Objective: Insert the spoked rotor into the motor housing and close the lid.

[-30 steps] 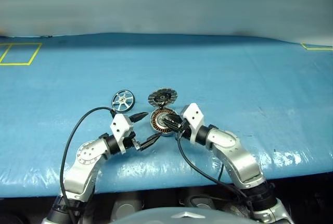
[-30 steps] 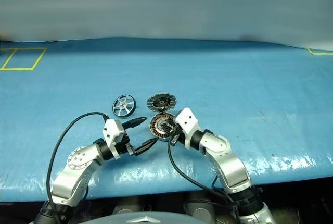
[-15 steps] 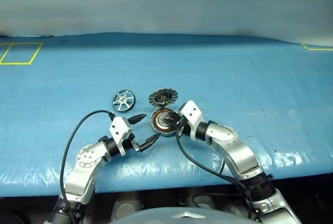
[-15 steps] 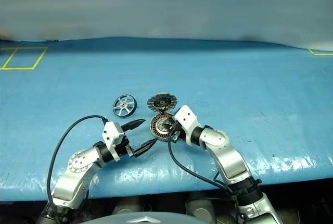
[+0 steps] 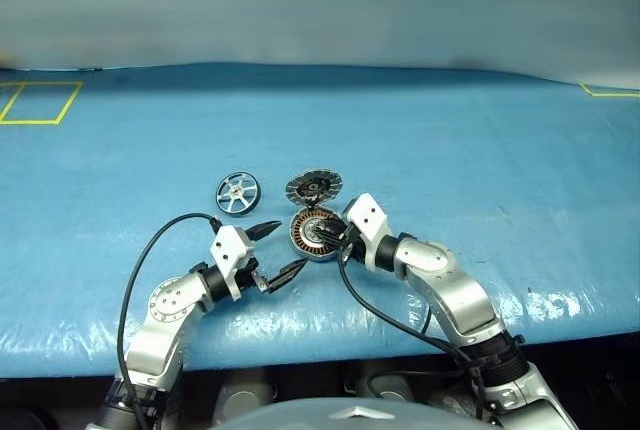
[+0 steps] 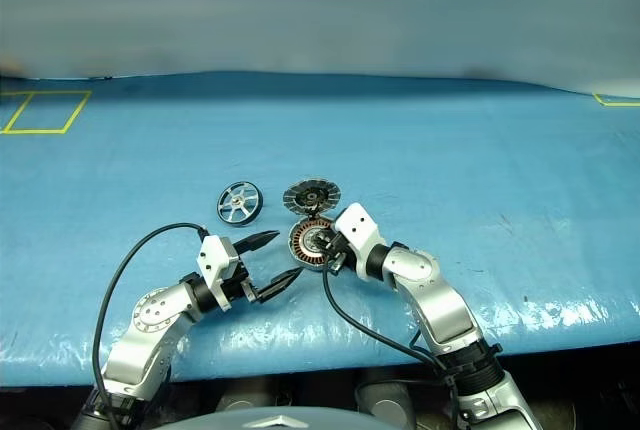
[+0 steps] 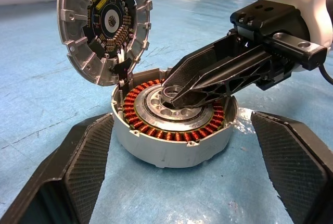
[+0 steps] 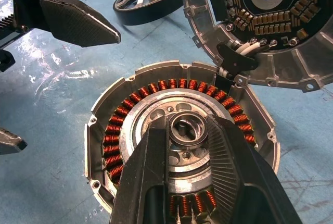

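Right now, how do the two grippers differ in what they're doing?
The left gripper is wide open and empty, stopped short of the motor housing; the right gripper is narrowed onto the housing's metal centre hub. The left stands beside the housing, apart from it, while the right reaches in from above. Both point at the housing; neither holds the spoked rotor.

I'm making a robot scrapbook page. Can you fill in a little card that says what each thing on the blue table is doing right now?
Spoked rotor: small shiny silver wheel with a dark rim, lying flat on the blue table, apart from the housing, untouched.
Motor housing: round grey case ringed with copper windings, open, no rotor inside.
Lid: round grey disc with radial segments, hinged up, standing open.
Right gripper: jaws closed on the housing's metal centre ring.
Left gripper: jaws wide open, beside the housing, holding nothing.
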